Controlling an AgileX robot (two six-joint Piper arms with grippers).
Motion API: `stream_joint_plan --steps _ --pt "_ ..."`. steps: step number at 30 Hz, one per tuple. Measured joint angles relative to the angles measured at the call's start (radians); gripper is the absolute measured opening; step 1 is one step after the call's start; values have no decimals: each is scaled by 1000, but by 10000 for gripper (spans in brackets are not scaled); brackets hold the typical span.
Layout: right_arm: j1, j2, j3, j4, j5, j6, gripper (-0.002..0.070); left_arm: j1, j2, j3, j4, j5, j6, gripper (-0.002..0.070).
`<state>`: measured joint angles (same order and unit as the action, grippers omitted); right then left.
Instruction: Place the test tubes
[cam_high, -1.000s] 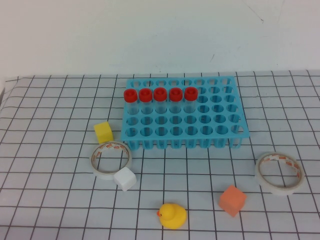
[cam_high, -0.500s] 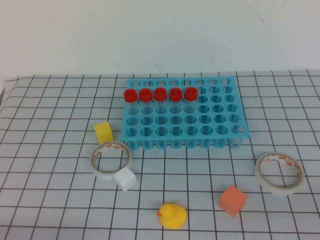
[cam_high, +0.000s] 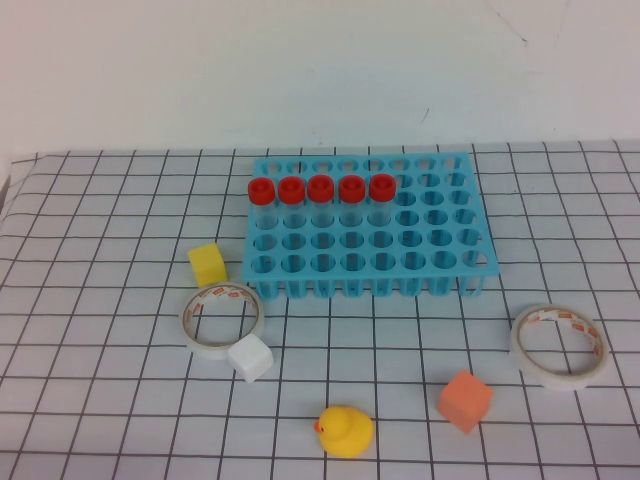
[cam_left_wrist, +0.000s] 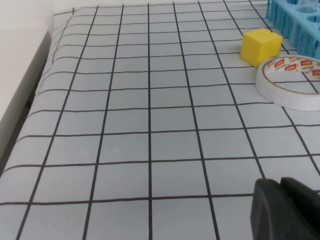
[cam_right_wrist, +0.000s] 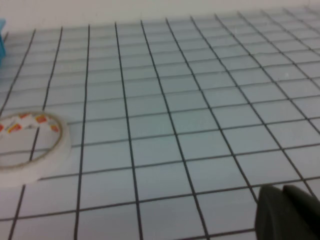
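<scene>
Five tubes (cam_high: 321, 200) in rack (cam_high: 440, 250), upper centre; left tool (cam_left_wrist: 281, 189) and right tool (cam_right_wrist: 283, 194) closed, empty, low over surface (cam_left_wrist: 125, 125).
Risk: a careless reach toward the rack clips a tape (cam_high: 222, 318) or tips tubes.

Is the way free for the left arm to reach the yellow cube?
Probably yes: the shut left gripper hovers over the table; only a low tape roll lies near the yellow cube. The shut right gripper hovers over table too.

Five tubes (cam_high: 321, 188), one rack (cam_high: 440, 262), two tapes (cam_high: 222, 318), three cubes (cam_high: 465, 401), one duck (cam_high: 346, 432)
</scene>
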<state>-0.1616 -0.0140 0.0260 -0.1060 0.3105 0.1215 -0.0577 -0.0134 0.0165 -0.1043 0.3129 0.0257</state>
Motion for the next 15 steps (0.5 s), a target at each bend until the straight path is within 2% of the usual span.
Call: stream_joint_plan --steps 15 --pt "84 0 -8 14 41 6 -1 0 0 0 -2 0 5 -1"
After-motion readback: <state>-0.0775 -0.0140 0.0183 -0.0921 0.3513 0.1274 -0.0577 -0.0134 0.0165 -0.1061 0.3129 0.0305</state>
